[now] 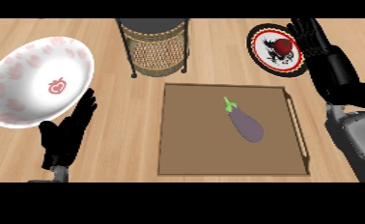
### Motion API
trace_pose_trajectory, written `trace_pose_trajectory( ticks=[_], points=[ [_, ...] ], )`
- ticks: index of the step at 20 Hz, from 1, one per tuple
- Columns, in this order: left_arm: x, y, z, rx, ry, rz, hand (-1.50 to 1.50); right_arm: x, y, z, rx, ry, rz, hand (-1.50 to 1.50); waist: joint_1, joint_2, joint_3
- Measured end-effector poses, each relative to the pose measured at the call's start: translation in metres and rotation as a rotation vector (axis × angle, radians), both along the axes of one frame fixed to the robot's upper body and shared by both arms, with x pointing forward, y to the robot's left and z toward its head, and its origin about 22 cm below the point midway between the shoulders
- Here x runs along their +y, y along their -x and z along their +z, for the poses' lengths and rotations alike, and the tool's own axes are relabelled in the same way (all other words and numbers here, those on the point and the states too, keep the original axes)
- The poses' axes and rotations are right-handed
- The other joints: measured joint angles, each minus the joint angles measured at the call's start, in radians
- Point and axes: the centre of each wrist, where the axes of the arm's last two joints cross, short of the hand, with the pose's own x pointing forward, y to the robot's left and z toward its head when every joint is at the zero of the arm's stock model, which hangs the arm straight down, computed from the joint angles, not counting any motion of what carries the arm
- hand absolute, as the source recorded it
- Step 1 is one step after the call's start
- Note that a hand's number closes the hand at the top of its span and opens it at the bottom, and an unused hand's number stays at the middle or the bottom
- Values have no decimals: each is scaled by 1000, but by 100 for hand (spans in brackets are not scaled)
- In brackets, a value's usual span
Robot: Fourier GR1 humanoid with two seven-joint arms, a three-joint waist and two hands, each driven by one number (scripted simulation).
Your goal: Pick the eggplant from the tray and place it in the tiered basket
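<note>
Purple eggplant (246, 123) with its green stem lies right of centre in the brown wooden tray (185, 136), on a pale wood-plank counter (143, 107). Beyond the tray stands the dark wire tiered basket (153, 47). My left hand (65, 136) rests open left of the tray; my right hand (314, 42) — fingers straight — holds nothing. No readable writing.

One eggplant (245, 123); one tray (187, 136); one basket (153, 47); one bowl; one plate (43, 80)
</note>
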Motion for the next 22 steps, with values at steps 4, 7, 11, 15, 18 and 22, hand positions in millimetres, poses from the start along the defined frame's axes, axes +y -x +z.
trace_pose_trajectory(
  ticks=[4,7,11,15,18,22],
  points=[
    [-14,-11,6,-22,59,-57,0,2,-2,-9,152,69,115,150,23,-5,45],
    [-29,-24,20,-55,90,-115,0,-9,-7,-19,306,192,135,-150,36,-1,57],
    [-40,-37,26,-41,124,-159,0,-30,-12,-48,433,241,-85,-150,35,-4,66],
    [-45,-43,30,-32,153,-176,0,-35,-10,-46,456,337,9,-150,32,-11,70],
    [-47,-43,31,-27,155,-183,0,-24,-8,-30,470,464,101,-150,30,-16,70],
    [-49,-44,30,-18,161,-183,0,-5,-7,6,472,704,149,-150,27,-20,70]
  ],
)
